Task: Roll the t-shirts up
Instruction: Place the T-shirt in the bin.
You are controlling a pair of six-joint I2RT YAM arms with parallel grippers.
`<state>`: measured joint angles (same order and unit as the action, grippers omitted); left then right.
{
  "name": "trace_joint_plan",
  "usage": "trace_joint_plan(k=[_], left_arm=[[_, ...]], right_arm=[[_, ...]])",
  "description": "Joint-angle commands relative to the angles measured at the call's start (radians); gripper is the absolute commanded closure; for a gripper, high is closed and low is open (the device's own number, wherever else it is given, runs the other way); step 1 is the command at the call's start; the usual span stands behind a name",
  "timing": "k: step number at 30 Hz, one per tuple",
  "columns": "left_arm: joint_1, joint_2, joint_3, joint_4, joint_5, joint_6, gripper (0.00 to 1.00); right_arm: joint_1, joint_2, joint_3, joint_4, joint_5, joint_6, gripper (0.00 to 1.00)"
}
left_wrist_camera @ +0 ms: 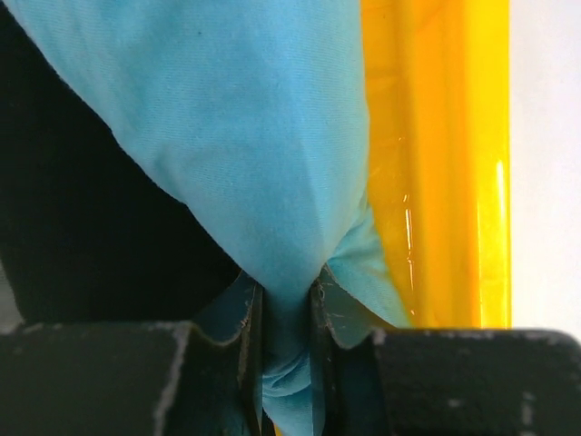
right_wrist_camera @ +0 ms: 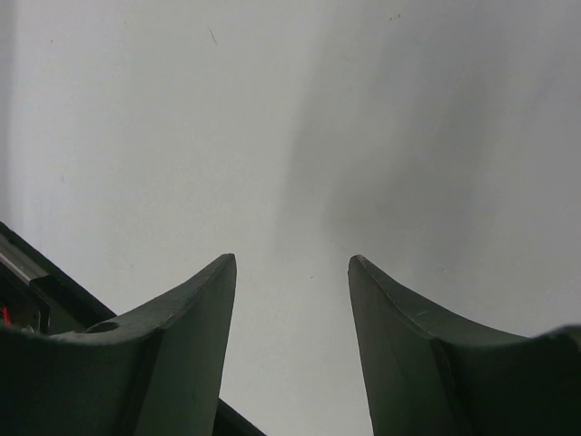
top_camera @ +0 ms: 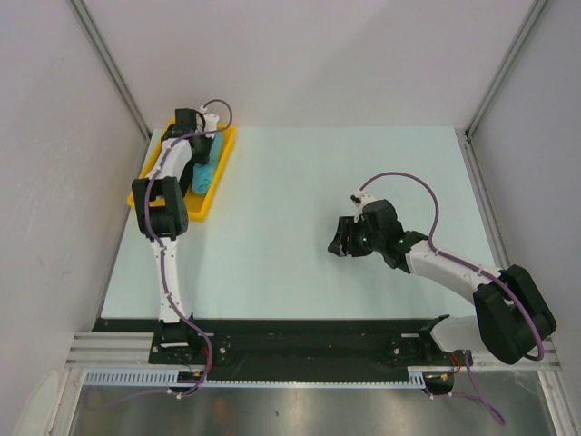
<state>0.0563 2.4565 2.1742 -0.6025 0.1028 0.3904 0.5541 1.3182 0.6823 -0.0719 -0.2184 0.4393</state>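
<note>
The teal t-shirt [top_camera: 205, 173] lies bunched in the yellow tray [top_camera: 201, 213] at the far left of the table. My left gripper [top_camera: 207, 145] reaches down into that tray. In the left wrist view it [left_wrist_camera: 286, 300] is shut on a pinched fold of the t-shirt [left_wrist_camera: 236, 136], which spreads out wide beyond the fingertips. My right gripper [top_camera: 343, 241] hovers over the bare table right of centre, far from the shirt. In the right wrist view the right gripper [right_wrist_camera: 292, 263] is open with only the table surface between its fingers.
A black mass [left_wrist_camera: 82, 227] fills the tray left of the shirt in the left wrist view. The tray's yellow wall [left_wrist_camera: 436, 182] runs along the right, with pale table [left_wrist_camera: 545, 163] beyond. White walls enclose the pale green table [top_camera: 300, 182]. A black rail [top_camera: 300, 331] borders its near edge.
</note>
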Motion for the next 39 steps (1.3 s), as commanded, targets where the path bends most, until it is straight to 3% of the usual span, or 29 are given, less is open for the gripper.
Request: trace_joint_plan(k=[1,9,16,22,25,31,32,33,35,39], left_arm=[[-0.01,-0.086,-0.074,0.03,-0.081,0.08,0.79],[-0.035,-0.142,-0.148,0.035,-0.101,0.127,0.76],[-0.044,-0.105,-0.091,0.066,-0.148,0.006,0.68],[-0.044,-0.168,-0.146,0.165,-0.154,-0.094,0.52],[-0.039,-0.234,-0.204,0.242,-0.112,-0.15,0.37],[-0.029,-0.317,-0.228,0.29,-0.113,-0.208,0.34],[-0.029,-0.326,-0.229,0.296,-0.138,-0.217,0.06],[-0.03,-0.352,-0.235,0.296,-0.147,-0.238,0.0],[-0.029,-0.385,-0.247,0.302,-0.14,-0.275,0.0],[-0.033,-0.503,-0.394,0.331,-0.059,-0.506,0.0]], right_arm=[[0.001,-0.011,0.028,-0.002,0.016,0.022,0.43],[0.038,-0.03,0.029,-0.023,0.056,0.032,0.43],[0.043,-0.025,0.028,-0.029,0.063,0.019,0.42],[0.044,-0.022,0.029,-0.003,0.053,0.019,0.41],[0.044,-0.022,0.029,0.006,0.05,0.021,0.41],[0.044,-0.031,0.028,0.009,0.045,0.022,0.41],[0.043,-0.034,0.028,0.009,0.044,0.021,0.41],[0.043,-0.037,0.028,0.011,0.044,0.021,0.41],[0.044,-0.048,0.029,0.017,0.042,0.024,0.4],[0.044,-0.091,0.029,0.024,0.059,0.033,0.32]])
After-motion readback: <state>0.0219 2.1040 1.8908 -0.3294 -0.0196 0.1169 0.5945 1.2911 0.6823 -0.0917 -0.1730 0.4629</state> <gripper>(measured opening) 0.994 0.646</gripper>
